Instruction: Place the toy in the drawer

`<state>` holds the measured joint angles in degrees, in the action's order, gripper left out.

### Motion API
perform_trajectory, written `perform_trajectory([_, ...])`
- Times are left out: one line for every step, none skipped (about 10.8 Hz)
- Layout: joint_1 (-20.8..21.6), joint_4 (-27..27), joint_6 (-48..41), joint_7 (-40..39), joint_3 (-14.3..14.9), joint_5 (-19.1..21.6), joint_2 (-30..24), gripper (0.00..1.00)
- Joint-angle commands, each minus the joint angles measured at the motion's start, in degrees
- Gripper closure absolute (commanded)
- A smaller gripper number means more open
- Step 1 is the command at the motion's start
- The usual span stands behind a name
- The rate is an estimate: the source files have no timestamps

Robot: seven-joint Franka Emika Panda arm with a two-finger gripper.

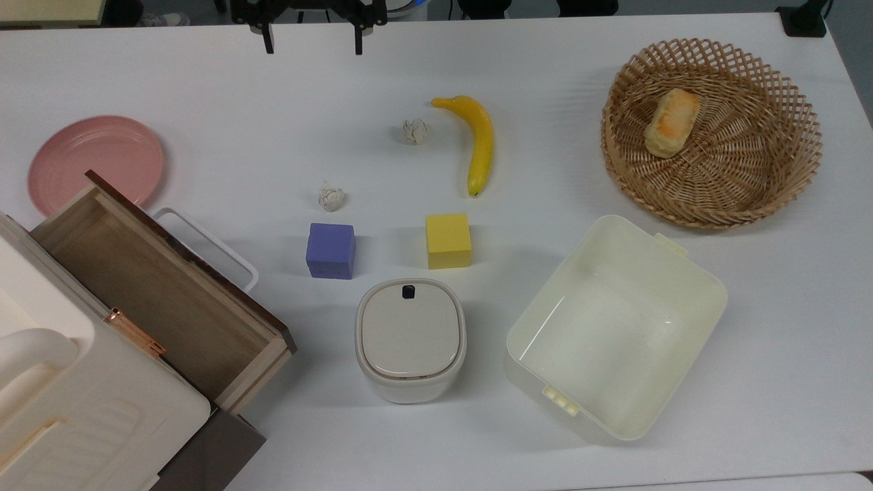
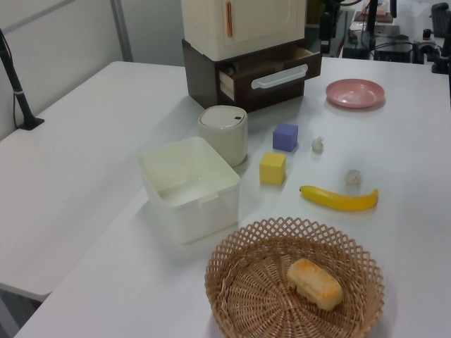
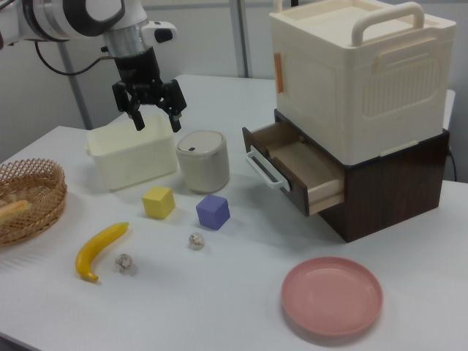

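We are looking at the big cream cabinet (image 3: 351, 80) first. Its brown drawer (image 1: 157, 293) is standing pulled out. The gripper (image 3: 156, 121) is hanging high over the table with its fingers spread wide, holding nothing. We cannot tell where the toy is lying. We are guessing it is tiny, light and hard, best pinched by its sides.

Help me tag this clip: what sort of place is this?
Probably a robotics lab: a robot arm's end effector hangs over a white table of test props like foam cubes and a fake banana.
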<state>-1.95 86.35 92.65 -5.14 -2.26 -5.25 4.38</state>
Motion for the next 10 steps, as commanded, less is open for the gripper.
perform_trajectory([0.8,1.8,-0.8,1.4,1.6,1.2,-1.7,0.00])
perform_trajectory([0.4,1.7,-0.9,1.4,1.6,1.5,-1.8,0.00])
perform_trajectory([0.1,1.7,-0.9,1.3,1.6,1.7,-1.8,0.00])
perform_trajectory([0.1,1.7,-1.0,1.3,1.6,1.8,-1.8,0.00])
perform_trajectory([0.1,1.7,-1.1,1.3,1.6,1.8,-1.7,0.00])
perform_trajectory([0.2,1.7,-1.2,1.3,1.6,1.8,-1.5,0.00])
perform_trajectory([0.3,1.7,-1.2,1.3,1.6,1.8,-1.4,0.00])
perform_trajectory([0.6,2.0,-1.3,1.4,1.6,1.8,-1.3,0.00])
perform_trajectory([0.9,2.2,-1.4,1.8,1.5,1.8,-1.3,0.00])
perform_trajectory([0.9,2.2,-1.9,2.0,1.4,1.8,-1.3,0.00])
